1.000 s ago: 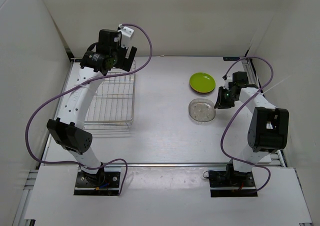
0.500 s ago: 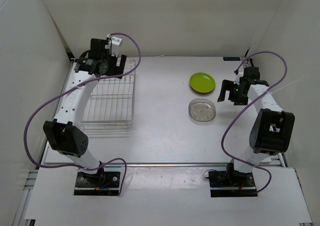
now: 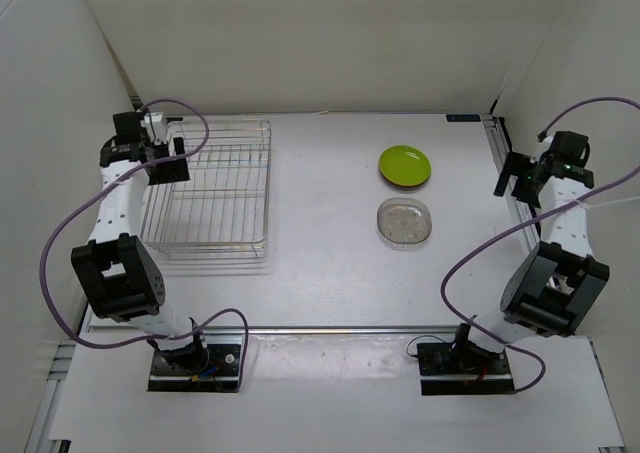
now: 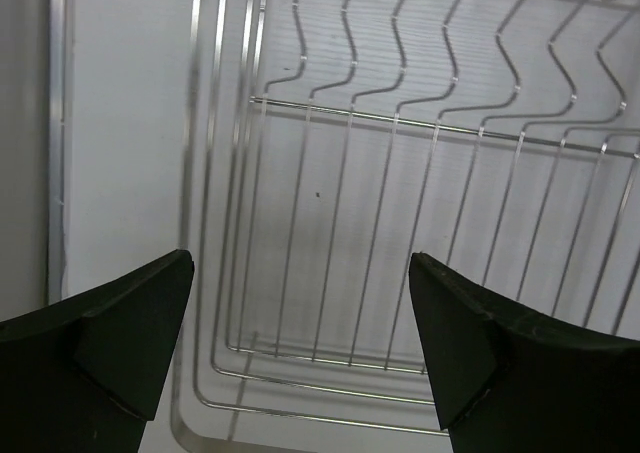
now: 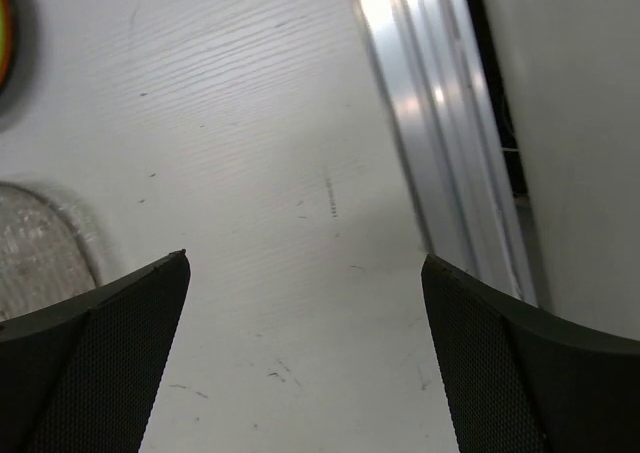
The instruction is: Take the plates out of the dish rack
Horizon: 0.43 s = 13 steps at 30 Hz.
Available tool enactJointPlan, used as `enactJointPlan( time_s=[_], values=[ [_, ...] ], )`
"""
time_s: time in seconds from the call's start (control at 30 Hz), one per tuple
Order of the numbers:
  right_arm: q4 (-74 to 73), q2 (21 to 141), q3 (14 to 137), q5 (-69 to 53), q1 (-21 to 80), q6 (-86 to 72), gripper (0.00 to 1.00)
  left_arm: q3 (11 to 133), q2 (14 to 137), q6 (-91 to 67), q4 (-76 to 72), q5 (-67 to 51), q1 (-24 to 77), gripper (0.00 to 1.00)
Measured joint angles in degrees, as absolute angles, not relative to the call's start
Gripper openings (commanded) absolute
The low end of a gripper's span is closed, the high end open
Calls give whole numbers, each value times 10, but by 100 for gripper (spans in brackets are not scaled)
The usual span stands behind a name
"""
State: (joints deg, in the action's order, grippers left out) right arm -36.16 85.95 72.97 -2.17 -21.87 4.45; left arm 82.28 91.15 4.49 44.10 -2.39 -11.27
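Silver wire dish rack (image 3: 212, 244): set flat on the left half of the white table (image 3: 320, 273). Its whole outline is given only by the top view. In the left wrist view only one rounded corner (image 4: 215, 413) and some zigzag wires are seen, the rest being cut off by the frame.
Clear plate (image 3: 404, 222): laid flat on the table right of centre, well apart from the rack. In the right wrist view only its edge (image 5: 45, 238) is shown, partly hidden behind a finger.
Right gripper (image 5: 305, 260): fingers spread wide with nothing held between them, over bare table beside the metal rail (image 5: 440, 123). In the top view its jaws are also seen open.
Lime green plate (image 3: 405, 163): placed just beyond the clear plate. A thin darker rim is seen under its near edge, and what lies beneath cannot be told from above.
Orange-red sliver (image 5: 4, 28): the lime green plate's rim in the right wrist view, cut off at the frame's left edge.
Left gripper (image 4: 302, 263): fingers spread wide, nothing held, above the rack's left side.
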Motion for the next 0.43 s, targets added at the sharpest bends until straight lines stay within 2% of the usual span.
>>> enactJointPlan(
  time_s=[0.17, 0.43],
  values=[
    [-362, 847, 735, -12, -256, 50, 100, 823, 912, 50, 429, -33, -159, 100],
    [-363, 840, 736, -17, -259, 50, 100, 823, 912, 56, 428, -58, -176, 100]
  ],
)
